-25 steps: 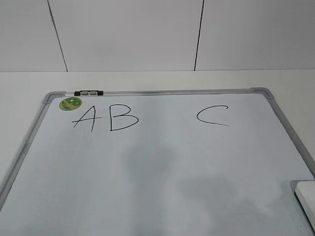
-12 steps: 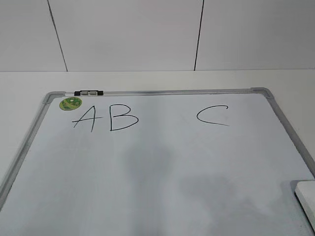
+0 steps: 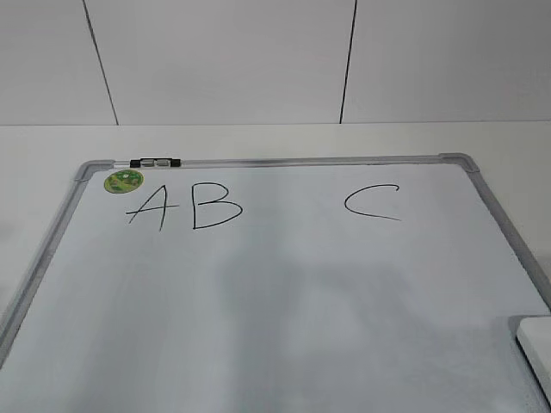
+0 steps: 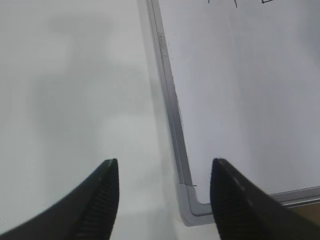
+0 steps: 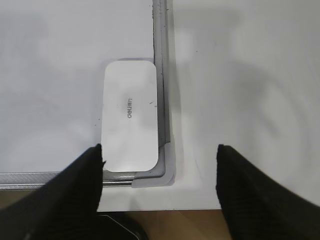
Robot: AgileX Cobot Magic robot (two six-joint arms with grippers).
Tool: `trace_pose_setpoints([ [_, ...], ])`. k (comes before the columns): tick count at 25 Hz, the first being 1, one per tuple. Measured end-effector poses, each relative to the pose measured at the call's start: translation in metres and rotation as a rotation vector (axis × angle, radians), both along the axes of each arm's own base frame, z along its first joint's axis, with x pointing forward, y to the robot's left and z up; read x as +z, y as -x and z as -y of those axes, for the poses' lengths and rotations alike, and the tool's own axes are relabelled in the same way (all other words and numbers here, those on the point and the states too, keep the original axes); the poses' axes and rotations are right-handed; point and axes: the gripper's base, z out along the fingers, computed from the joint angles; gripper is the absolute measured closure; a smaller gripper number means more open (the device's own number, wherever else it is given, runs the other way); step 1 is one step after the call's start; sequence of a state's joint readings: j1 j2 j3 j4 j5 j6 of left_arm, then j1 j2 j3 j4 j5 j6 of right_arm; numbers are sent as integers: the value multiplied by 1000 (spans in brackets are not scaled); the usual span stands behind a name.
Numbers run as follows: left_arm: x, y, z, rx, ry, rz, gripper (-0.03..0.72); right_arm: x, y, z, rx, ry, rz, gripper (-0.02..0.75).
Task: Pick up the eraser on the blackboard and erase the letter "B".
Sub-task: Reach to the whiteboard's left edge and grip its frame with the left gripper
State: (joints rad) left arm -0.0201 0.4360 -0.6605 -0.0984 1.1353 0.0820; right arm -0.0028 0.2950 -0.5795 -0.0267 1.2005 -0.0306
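Note:
The blackboard (image 3: 284, 284) is a white dry-erase board with a grey frame, lying flat on the table. The letter "B" (image 3: 215, 206) is drawn in black near its far left, between an "A" (image 3: 151, 209) and a "C" (image 3: 373, 203). The eraser (image 5: 130, 115) is a white rounded block with small grey lettering, lying in the board's near right corner against the frame; its edge shows in the exterior view (image 3: 535, 337). My right gripper (image 5: 159, 152) is open above that corner, empty. My left gripper (image 4: 164, 167) is open above the board's near left corner (image 4: 192, 205), empty.
A round green sticker (image 3: 124, 181) sits at the board's far left corner, with a black and silver clip (image 3: 156, 162) on the top frame. White table (image 4: 75, 100) surrounds the board. A tiled wall stands behind. The table's near edge shows in the right wrist view (image 5: 200, 210).
The dark shadows on the board's lower middle have faded and shifted. Board, letters and eraser have not moved.

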Motion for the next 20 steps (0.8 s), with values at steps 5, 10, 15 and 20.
trace_pose_setpoints([
  [5, 12, -36, 3, -9, 30, -109, 256, 15, -15, -1, -20, -29, -53, 169],
  [10, 16, -79, 5, -9, 32, -240, 256, 17, -28, -3, -20, -66, -147, 169],
  [15, 12, -130, 6, -9, 30, -365, 261, 22, -44, -5, -20, -80, -202, 169],
  [20, -2, -175, 7, -7, 26, -474, 298, 21, -54, -7, -12, -109, -248, 169],
])
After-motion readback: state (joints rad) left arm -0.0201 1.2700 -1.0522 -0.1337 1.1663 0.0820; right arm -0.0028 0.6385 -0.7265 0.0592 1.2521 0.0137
